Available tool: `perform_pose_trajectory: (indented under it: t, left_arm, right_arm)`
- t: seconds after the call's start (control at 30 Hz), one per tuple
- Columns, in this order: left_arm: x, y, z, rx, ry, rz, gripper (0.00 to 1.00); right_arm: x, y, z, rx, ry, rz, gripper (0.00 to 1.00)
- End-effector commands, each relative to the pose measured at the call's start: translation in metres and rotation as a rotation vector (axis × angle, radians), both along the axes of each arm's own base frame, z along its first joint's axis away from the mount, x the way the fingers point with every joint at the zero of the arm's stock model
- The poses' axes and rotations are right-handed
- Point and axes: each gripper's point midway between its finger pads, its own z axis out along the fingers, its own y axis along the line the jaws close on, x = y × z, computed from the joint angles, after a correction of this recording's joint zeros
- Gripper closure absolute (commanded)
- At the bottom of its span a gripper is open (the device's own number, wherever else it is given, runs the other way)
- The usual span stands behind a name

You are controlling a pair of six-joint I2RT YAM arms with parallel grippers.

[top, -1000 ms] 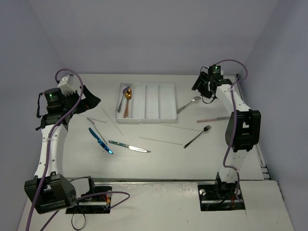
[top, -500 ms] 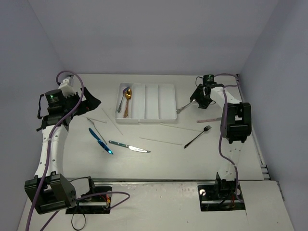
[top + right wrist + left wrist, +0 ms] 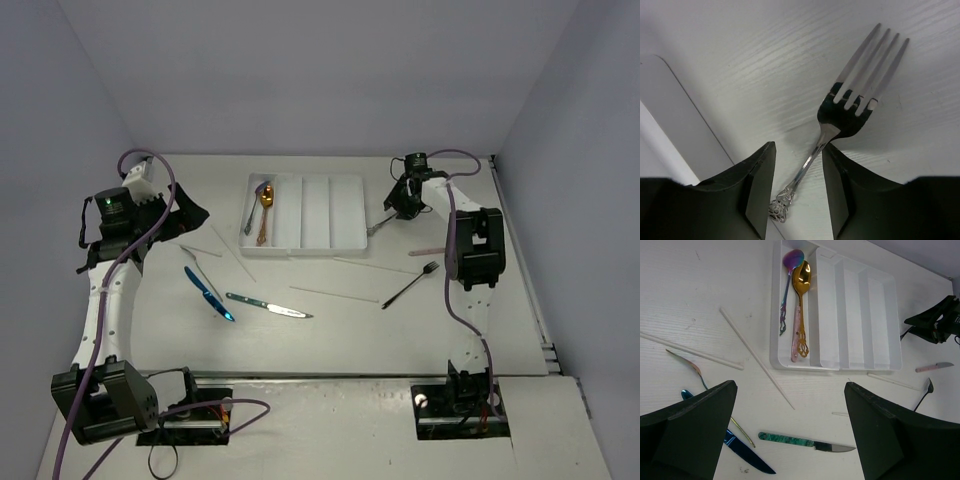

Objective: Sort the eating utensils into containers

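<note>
Fork, silver, flat on table just off tray's right edge; handle end near tray wall, tines pointing away. Right gripper low over it, fingers straddling handle, narrow gap left, not clamped; contact with one pad possible, hard to tell. Left gripper spread wide, holding nothing, above table left of tray, well apart from it. Gold spoon and purple spoon side by side in leftmost compartment. Blue knife, black fork and sticks loose on table nearer bases.
</note>
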Motion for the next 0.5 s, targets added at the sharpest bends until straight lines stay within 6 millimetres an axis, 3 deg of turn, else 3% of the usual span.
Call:
perform_pose_trajectory:
  t: [0.0, 0.13, 0.23, 0.47]
  left_arm:
    - [0.009, 0.006, 0.013, 0.031, -0.06, 0.003, 0.11]
    - [0.01, 0.007, 0.014, 0.034, -0.057, 0.004, 0.11]
    - [0.01, 0.008, 0.016, 0.036, -0.056, 0.004, 0.11]
    - [0.008, 0.007, 0.019, 0.033, -0.062, 0.003, 0.11]
  right_arm:
    - [0.009, -0.008, -0.005, -0.009, -0.005, -0.031, 0.66]
    - [0.002, -0.011, -0.012, 0.017, 0.022, -0.021, 0.85]
    - [-0.005, -0.015, -0.002, 0.06, 0.021, -0.009, 1.0]
    - [-0.024, -0.046, 0.048, 0.098, -0.024, 0.034, 1.0]
